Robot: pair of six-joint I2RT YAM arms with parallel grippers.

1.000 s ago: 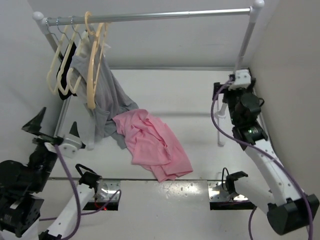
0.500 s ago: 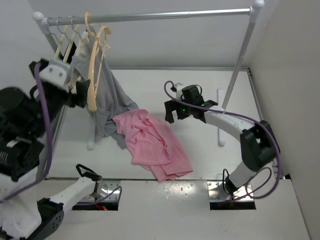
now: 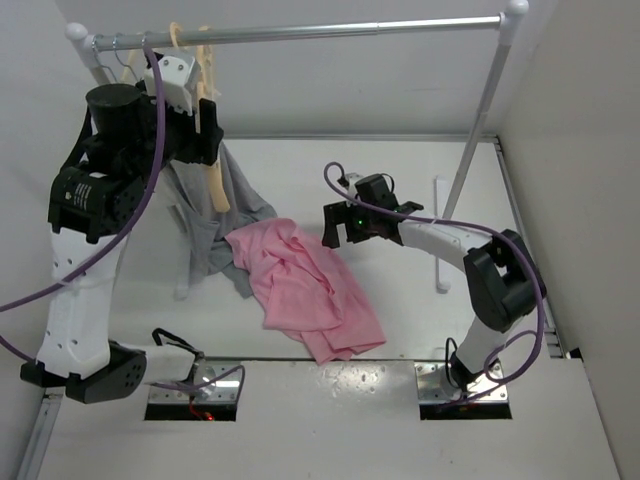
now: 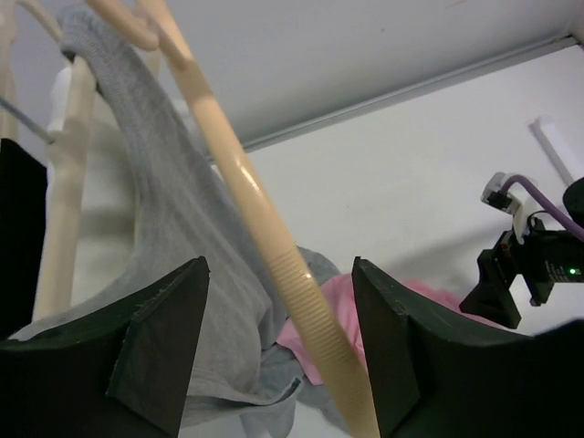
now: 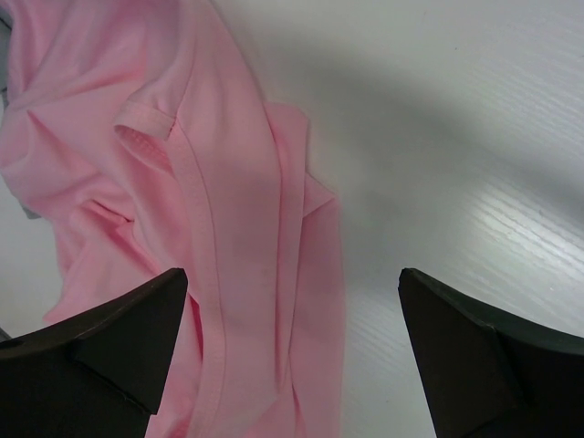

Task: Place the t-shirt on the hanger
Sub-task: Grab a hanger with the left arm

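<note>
The t-shirt (image 3: 305,285) lies crumpled on the table (image 3: 400,170) in the overhead view, beside a hanging grey garment (image 3: 235,200), with the left gripper (image 3: 207,135) raised to the hanger (image 3: 213,180) on the rail (image 3: 350,30) and the right gripper (image 3: 335,225) low at the shirt's far edge. From the left wrist, the jaws stand parted with the hanger's arm between them, a clear gap on one side. From the right wrist, wide-open jaws hang empty over pink fabric.
</note>
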